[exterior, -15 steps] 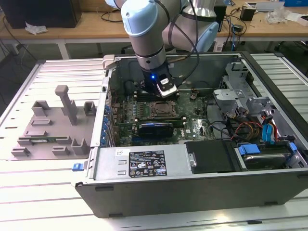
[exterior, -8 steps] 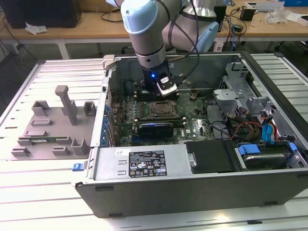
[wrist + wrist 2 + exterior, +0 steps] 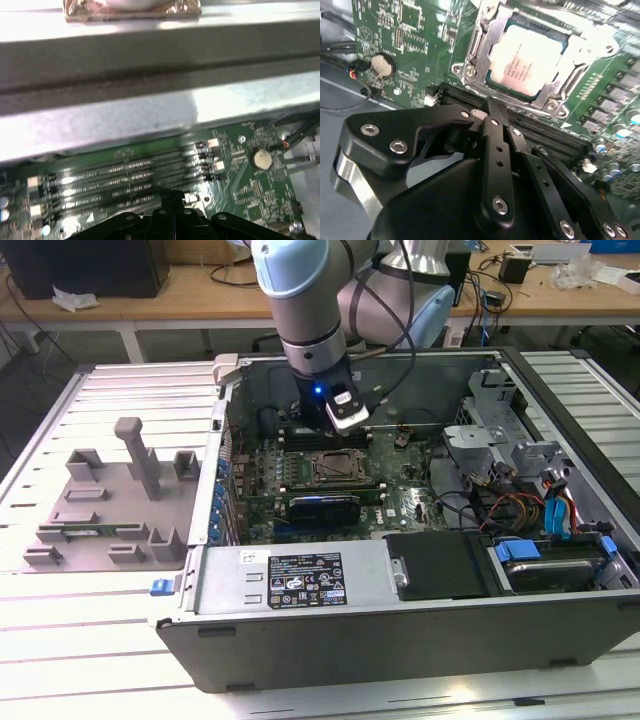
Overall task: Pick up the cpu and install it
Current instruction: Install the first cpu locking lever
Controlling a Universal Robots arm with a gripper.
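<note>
In the second wrist view the black gripper (image 3: 492, 107), fingers pressed together and holding nothing, hangs over the memory slots (image 3: 470, 97), while just beyond its tips the cpu (image 3: 527, 60) lies seated in the motherboard's metal socket frame (image 3: 480, 47).

You see a silver cpu (image 3: 527, 60) on a green motherboard (image 3: 410, 30), a black gripper (image 3: 490, 112), and grey fixture blocks (image 3: 110, 505).

the arm (image 3: 310, 300) reaches steeply downward, its wrist lit blue. the gripper (image 3: 490, 107) points down, its black fingers (image 3: 496, 145) pressed together with nothing between them.
</note>
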